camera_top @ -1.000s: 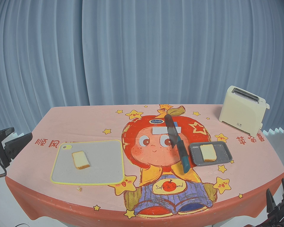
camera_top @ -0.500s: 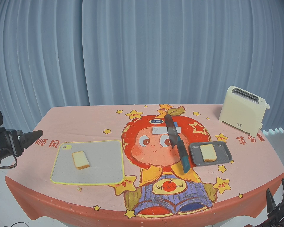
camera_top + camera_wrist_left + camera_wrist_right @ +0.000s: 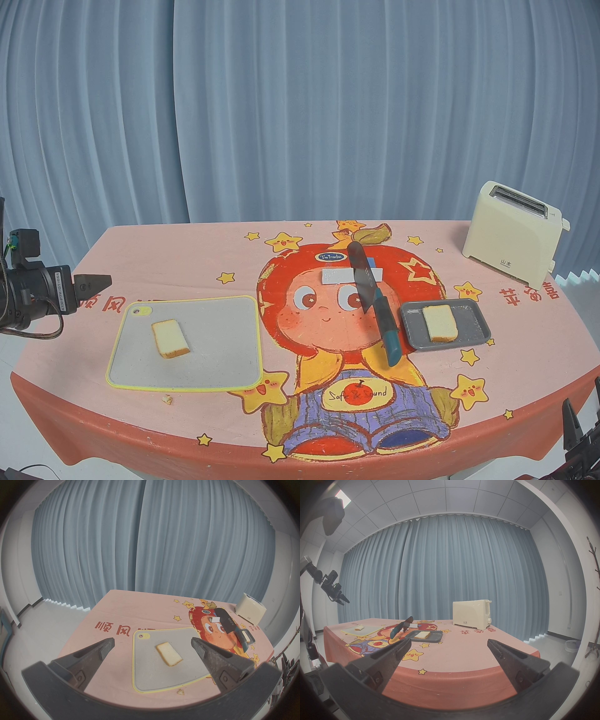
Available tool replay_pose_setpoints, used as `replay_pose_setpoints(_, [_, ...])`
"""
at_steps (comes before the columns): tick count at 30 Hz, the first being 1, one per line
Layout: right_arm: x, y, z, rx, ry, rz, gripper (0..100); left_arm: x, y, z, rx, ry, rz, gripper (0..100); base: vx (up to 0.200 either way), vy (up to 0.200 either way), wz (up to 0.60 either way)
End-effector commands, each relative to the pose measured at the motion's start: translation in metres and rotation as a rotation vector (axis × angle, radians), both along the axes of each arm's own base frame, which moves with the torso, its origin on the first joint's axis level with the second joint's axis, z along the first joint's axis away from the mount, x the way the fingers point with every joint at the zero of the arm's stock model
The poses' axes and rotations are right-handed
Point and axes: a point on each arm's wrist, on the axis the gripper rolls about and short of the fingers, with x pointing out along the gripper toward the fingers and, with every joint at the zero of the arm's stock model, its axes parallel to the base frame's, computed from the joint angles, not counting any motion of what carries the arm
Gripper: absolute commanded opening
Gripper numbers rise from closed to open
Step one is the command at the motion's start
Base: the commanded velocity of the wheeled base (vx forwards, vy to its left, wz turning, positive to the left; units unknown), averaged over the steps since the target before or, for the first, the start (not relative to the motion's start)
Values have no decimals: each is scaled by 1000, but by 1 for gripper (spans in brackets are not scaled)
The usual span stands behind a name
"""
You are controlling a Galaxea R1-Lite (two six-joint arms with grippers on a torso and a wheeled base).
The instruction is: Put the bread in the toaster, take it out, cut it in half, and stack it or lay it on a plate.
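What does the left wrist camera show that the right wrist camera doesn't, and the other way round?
Left wrist view, not the right: a crumb on the tablecloth just off the cutting board, and the board's top face seen from above.
Right wrist view, not the left: the tiled ceiling.
Both: the board with its bread piece, the knife, the tray holding the other bread, the toaster and the curtain.

Tally of things on the surface [image 3: 187, 262]
Two pieces of bread, the board piece [image 3: 170, 338] and the tray piece [image 3: 439, 322]; one toaster [image 3: 514, 232], one knife [image 3: 375, 302], one cutting board [image 3: 212, 356], one grey tray [image 3: 473, 325], one crumb [image 3: 167, 399].
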Motion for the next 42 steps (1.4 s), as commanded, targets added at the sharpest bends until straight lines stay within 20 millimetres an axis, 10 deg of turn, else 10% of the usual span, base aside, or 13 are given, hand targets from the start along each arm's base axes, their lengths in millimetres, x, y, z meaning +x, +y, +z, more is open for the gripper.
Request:
replay_pose_setpoints(1, [0,0,-4,0,-1,0,100,13,0,-6,9,38,17,100,0,0,0])
replay_pose_setpoints(42, [0,0,-4,0,-1,0,100,45,0,-44,54,218,66,100,0,0,0])
